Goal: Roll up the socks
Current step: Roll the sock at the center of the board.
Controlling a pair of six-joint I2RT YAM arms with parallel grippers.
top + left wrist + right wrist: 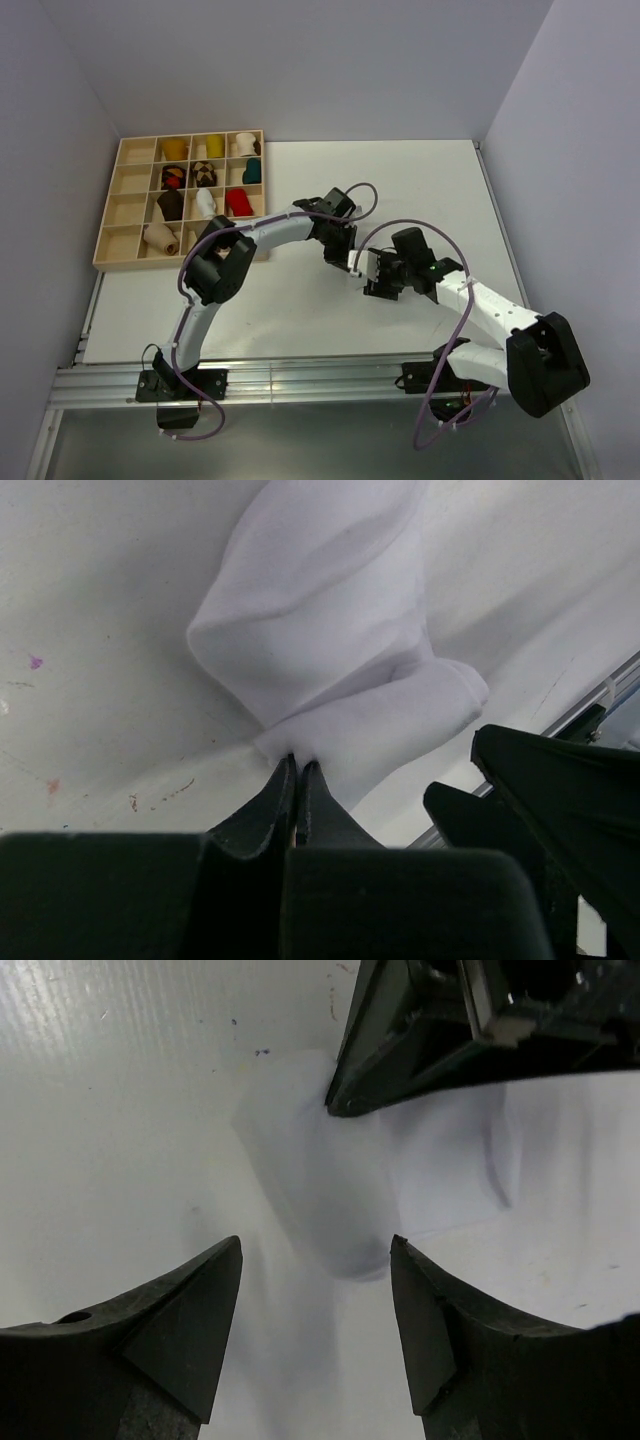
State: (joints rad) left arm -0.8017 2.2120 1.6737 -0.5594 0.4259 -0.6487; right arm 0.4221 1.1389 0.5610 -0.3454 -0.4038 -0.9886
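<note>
Compartments of a shallow wooden tray [130, 180] at the table's [420, 190] far left hold rolled socks [237, 202], one to a cell: yellow, mustard, cream, teal, checked, brown, white, red and beige bundles; several cells hold none. From above, the left gripper [348, 258] and right gripper [372, 276] meet mid-table, and the sock under them cannot be picked out.

Left wrist: a white sock [320, 630], smooth thin knit, lies folded over itself in soft rounded lobes on the scuffed, speck-marked tabletop. The black tapered fingers are clenched together, pinching its near folded edge.

Right wrist: the same pale sock [330, 1190] lies just ahead, its rounded fold between the released, wide-spread black jaws, untouched by them. The left gripper's tip presses its far side.
</note>
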